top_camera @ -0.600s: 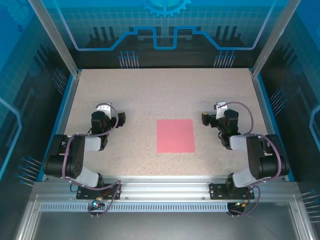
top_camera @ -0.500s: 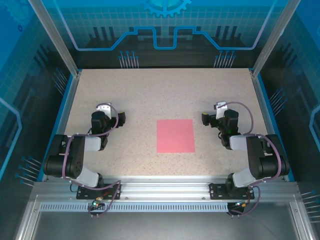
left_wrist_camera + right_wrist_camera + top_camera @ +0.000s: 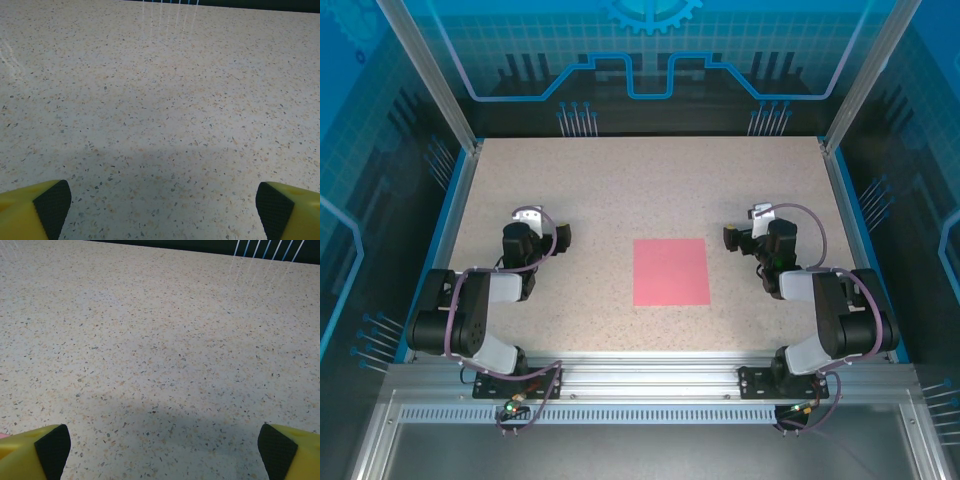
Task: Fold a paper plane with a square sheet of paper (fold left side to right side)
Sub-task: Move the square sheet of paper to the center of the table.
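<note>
One sheet (image 3: 671, 271) of salmon-pink paper lies flat just below the middle of the top view, on the speckled surface (image 3: 650, 180). It is plain, uncreased and nearly square, with its edges parallel to the frame. The left pincer (image 3: 563, 237) sits to its left and the right pincer (image 3: 729, 238) to its right, both apart from the paper. In each wrist view the yellow fingers (image 3: 35, 210) with black pads stand wide apart at the lower corners, gripping nothing.
</note>
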Available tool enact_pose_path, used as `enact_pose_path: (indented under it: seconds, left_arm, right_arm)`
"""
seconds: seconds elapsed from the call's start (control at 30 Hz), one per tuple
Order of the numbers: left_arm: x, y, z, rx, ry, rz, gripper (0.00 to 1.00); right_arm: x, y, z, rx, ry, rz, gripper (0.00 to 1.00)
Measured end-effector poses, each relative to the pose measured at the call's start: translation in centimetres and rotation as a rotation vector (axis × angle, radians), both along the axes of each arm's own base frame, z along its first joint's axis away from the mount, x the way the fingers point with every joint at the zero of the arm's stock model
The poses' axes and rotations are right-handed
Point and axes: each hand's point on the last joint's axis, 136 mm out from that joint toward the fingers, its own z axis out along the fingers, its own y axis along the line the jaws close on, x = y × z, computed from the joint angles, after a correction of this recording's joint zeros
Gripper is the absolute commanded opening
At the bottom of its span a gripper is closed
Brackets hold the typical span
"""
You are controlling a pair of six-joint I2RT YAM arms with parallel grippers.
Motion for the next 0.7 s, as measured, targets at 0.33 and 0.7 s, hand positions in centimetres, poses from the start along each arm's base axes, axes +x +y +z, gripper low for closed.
enact_pose_path:
  seconds: [0.33, 0.7]
  left_arm:
    - [-0.8, 0.6, 4.0, -0.024, -0.026, 0.051, 0.99]
    - [0.4, -2.0, 15.3, -0.391, -0.026, 0.048, 0.99]
  right_arm:
    - [0.0, -0.9, 3.7, 0.023, 0.009, -0.051, 1.00]
    - [-3.4, 3.1, 11.8, 0.177, 0.048, -0.043, 1.00]
